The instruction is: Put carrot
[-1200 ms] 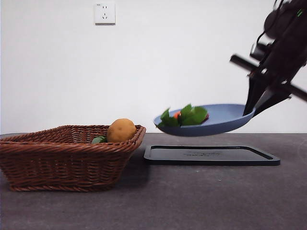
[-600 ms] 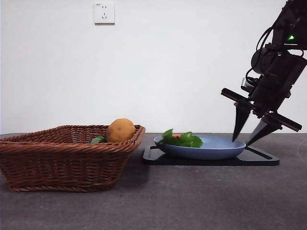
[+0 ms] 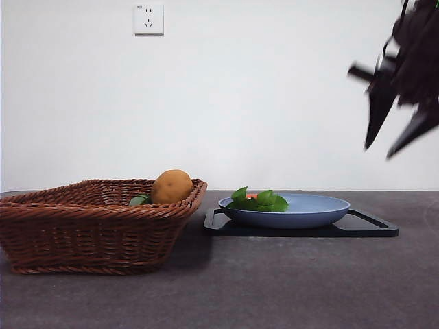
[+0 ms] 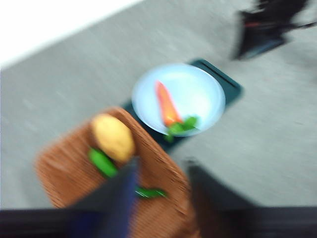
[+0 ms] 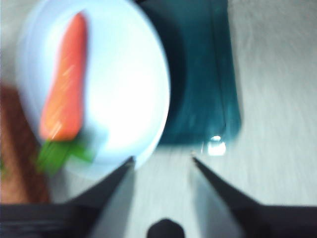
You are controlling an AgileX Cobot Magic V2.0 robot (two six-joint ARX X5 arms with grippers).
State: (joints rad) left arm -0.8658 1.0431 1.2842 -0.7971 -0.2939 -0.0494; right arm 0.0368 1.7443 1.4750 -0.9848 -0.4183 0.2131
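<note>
The carrot [image 3: 259,200] lies in a blue plate [image 3: 309,212], its green leaves showing over the rim and pointing toward the basket. The right wrist view shows its orange body [image 5: 67,84] lengthwise on the plate [image 5: 129,74]. My right gripper [image 3: 378,152] hangs open high at the right, well above the plate's far end and touching nothing; its jaws [image 5: 162,159] stand apart. My left gripper [image 4: 162,163] is open over the wicker basket [image 4: 158,163], looking down on the carrot [image 4: 167,103] and plate [image 4: 198,94]. Both wrist views are blurred.
The plate rests on a flat black tray [image 3: 374,226]. A wicker basket [image 3: 89,233] at the left holds a yellow-orange ball [image 3: 171,186] and a small green item [image 3: 139,200]. A wall socket [image 3: 149,18] is on the white wall.
The plate with the carrot came down from the air onto the black tray and was let go. The right gripper then rose up and away to the right, open.
</note>
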